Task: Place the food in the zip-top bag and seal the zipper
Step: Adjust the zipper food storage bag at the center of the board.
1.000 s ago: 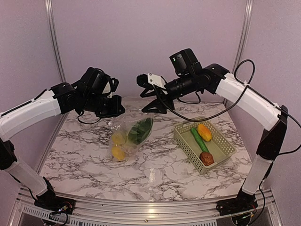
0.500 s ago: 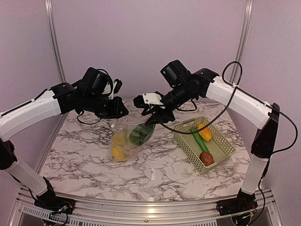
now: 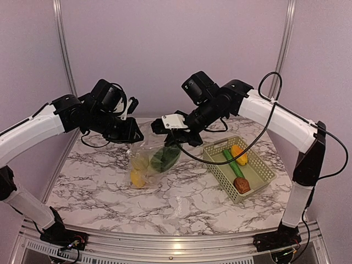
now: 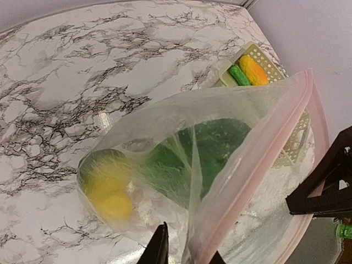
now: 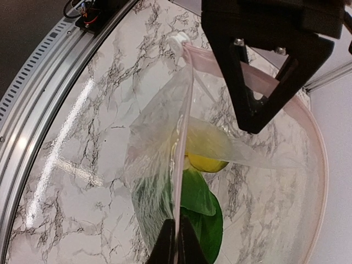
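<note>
The left claw (image 4: 188, 245) hangs over the back left of the marble table (image 3: 181, 209). Its fingers stand parted, and the rim of the bag (image 3: 149, 166) runs loose between them. The clear bag lies at the middle back of the table with its mouth lifted. Inside it are two yellow fruits (image 3: 137, 178) at the low left end and a dark green leafy vegetable (image 3: 165, 157) to their right. The pinkish zip strip (image 4: 267, 154) curves along the open mouth, with a whitish slider (image 5: 179, 39) at one end.

The right claw (image 5: 176, 245) is clenched on the strip at the mouth's right side. To its right, apart from the bag, stands a pale green basket (image 3: 218, 175). It holds a green stick-shaped vegetable (image 3: 232, 164), an orange-yellow piece (image 3: 238, 154) and a brown lump (image 3: 241, 185).

A second ago the right claw hung wide open above the bag and clear of it. It has since dropped to the rim and closed. The left claw was shut tight then and has loosened, and its arm has drawn slightly left.

A strip of marble separates the bag from the basket, and the bag lies well back from the near rail (image 3: 165, 242). The basket's far right corner sits close to the table's right side.
</note>
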`<state>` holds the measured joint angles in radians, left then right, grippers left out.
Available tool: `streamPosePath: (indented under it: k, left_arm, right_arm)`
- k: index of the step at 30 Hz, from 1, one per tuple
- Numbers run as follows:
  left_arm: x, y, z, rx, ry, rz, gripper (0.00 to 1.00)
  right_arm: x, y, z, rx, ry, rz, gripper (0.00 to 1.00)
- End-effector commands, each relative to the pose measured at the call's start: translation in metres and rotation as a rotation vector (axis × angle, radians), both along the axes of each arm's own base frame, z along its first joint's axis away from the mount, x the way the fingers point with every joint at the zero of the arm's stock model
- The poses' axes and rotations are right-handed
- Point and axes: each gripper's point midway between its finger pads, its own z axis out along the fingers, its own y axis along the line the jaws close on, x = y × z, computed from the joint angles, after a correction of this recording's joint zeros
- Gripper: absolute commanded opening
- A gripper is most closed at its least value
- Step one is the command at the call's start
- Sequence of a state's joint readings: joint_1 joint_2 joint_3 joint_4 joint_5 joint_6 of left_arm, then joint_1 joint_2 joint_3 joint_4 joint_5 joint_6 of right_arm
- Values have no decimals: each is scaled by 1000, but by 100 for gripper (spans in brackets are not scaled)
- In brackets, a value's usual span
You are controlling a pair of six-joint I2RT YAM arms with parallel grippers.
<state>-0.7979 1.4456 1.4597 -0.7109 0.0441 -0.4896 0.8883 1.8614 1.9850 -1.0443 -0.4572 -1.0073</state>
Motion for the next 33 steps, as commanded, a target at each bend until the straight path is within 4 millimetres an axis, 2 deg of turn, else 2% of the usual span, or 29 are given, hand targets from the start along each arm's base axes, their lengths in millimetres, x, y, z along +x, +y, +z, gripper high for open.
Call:
streamPosePath:
  k: [1, 4, 9, 10, 13, 15, 17, 19, 20, 22, 24, 28, 33]
  left_arm:
    - [-5, 7, 5, 50, -2, -28, 14]
    - [2, 2, 19, 49, -22, -27, 1]
    - [13, -5, 76, 44, -61, -22, 0]
    - [14, -5, 78, 49, -59, -23, 0]
    - [7, -4, 54, 126, 14, -69, 0]
    - [3, 2, 34, 212, 69, -83, 0]
    - [4, 10, 22, 285, 90, -73, 0]
    - [7, 16, 23, 310, 70, -51, 0]
    - [10, 20, 23, 326, 56, -35, 3]
    - [13, 25, 23, 350, 42, -12, 21]
    - [14, 27, 21, 357, 45, -3, 27]
    - [15, 29, 20, 362, 45, 14, 22]
    - [27, 27, 42, 320, -38, 47, 20]
  right_arm:
    - [-1, 3, 14, 24, -18, 7, 0]
    - [-1, 3, 23, 40, -27, 11, 0]
    - [-1, 3, 47, 86, -69, 11, 0]
    - [-1, 3, 48, 86, -75, 8, 0]
    - [2, 4, 49, 91, -79, -7, 0]
    - [4, 5, 53, 105, -83, -18, 0]
    - [5, 6, 57, 114, -88, -24, 0]
    - [6, 7, 57, 116, -88, -29, 0]
    - [6, 7, 56, 114, -86, -30, 0]
    - [6, 7, 55, 112, -80, -32, 0]
    - [6, 8, 55, 115, -74, -32, 0]
    - [6, 8, 56, 117, -77, -35, 0]
    - [6, 6, 51, 104, -69, -41, 0]
